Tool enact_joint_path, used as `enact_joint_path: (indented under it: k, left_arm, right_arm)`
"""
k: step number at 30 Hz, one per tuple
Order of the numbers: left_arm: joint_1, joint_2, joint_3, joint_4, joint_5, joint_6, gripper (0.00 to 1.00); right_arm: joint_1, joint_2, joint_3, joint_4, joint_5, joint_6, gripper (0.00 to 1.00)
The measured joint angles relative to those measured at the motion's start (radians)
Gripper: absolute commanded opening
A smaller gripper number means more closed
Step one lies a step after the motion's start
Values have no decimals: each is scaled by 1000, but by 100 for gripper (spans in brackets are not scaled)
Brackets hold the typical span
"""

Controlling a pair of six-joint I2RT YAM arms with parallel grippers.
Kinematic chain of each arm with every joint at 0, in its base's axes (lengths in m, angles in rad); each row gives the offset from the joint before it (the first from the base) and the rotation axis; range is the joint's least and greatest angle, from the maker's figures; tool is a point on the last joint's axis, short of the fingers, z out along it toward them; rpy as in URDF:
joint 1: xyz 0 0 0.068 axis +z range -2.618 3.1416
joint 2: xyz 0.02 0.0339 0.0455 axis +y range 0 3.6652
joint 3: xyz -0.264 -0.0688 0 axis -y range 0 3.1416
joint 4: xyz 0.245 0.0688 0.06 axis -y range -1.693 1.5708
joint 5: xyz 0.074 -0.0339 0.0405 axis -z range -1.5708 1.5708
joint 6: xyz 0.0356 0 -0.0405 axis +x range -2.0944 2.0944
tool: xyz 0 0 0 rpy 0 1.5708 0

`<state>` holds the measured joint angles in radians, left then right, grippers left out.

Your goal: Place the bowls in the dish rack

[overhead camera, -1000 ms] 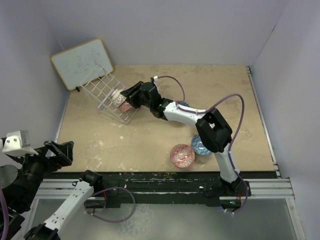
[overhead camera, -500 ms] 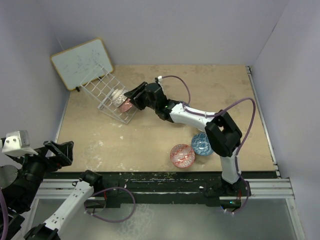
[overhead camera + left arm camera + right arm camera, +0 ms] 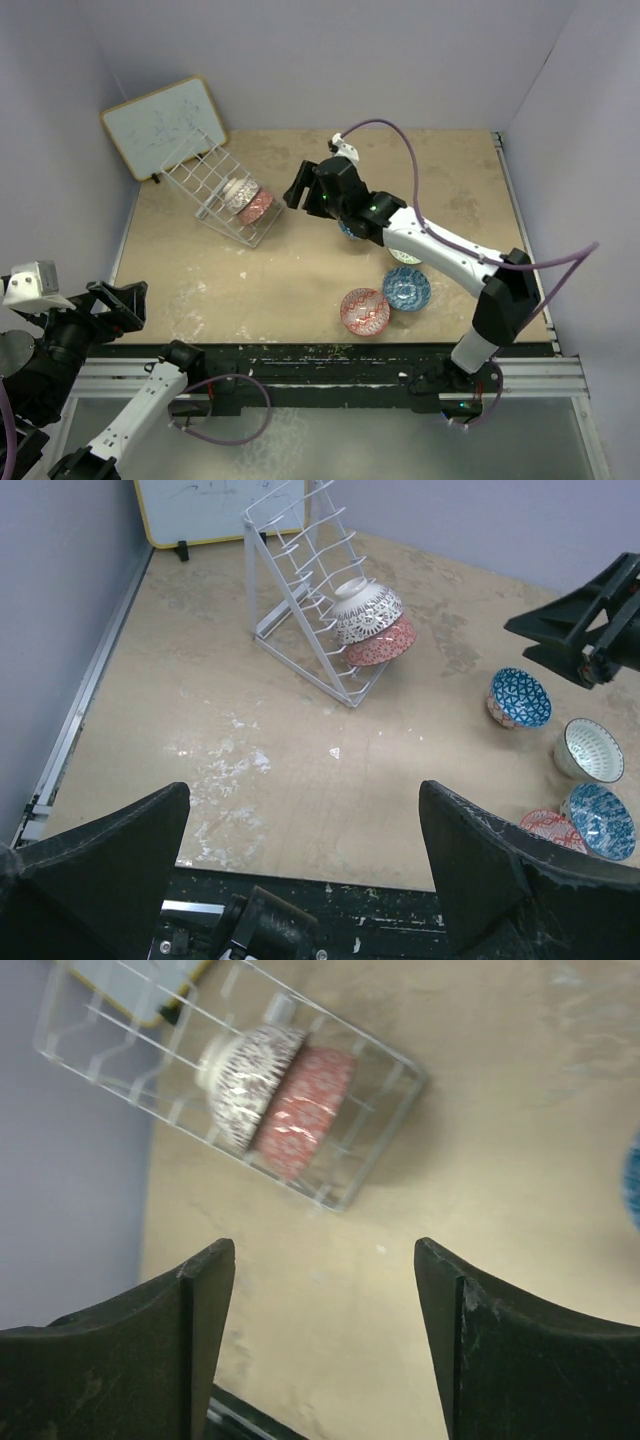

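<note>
1. The right arm is rising from its base at the lower right of the top view. It is bending at an elbow near the right edge of the table (image 3: 300, 275) and running its white forearm up and left toward the middle of the frame.
2. The right gripper (image 3: 296, 190) is hanging just right of the dish rack (image 3: 205, 180), apart from it and pointing toward it. Its jaws are standing wide with nothing between them. In the right wrist view the two dark fingers (image 3: 150, 1350) are framing bare table, with the rack above them.
3. The dish rack is sitting tilted in the upper left part of the table, in front of the whiteboard (image 3: 163, 125) leaning on the wall.
4. The rack is holding two bowls on edge. A grey-and-white bowl (image 3: 237, 190) and a red bowl (image 3: 258, 206) are pressing side by side, the red one lying toward the lower right.
5. Four more bowls are sitting upright on the table. A blue bowl (image 3: 520, 697) is lying partly hidden under the forearm in the top view, with a cream bowl (image 3: 590, 750) just beyond it.
6. A second blue bowl (image 3: 407, 288) and a second red bowl (image 3: 364, 311) are sitting just beside each other near the table's front edge, low in the frame.
7. The left arm is staying folded at the lower left of the top view, off the table's near edge.
8. The left gripper (image 3: 305, 800) is spreading wide and holding nothing, and its camera is looking across the whole table.
</note>
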<state>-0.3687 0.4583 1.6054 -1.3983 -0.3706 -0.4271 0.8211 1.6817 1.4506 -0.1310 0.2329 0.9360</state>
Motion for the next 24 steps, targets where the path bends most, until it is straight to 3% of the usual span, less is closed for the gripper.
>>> enact_joint_path:
  k: [2,4,12,19,24]
  left_arm:
    - [0,0,0,3,0,0,99]
    - [0,0,0,6,0,1,99]
    - [0,0,0,25,1,1,99]
    - [0,0,-16,45,18,0,99]
    - [0,0,-16,42,19,0,99]
  right_arm:
    - [-2,-46,-8,-85,27,-74,84]
    - [-3,-99,-32,-177,51,-136,99]
    - [34,-276,-219,-476,89,-193,100]
    - [314,-279,-262,-634,98,-84,85]
    - [371,-228,-345,-634,86,-45,67]
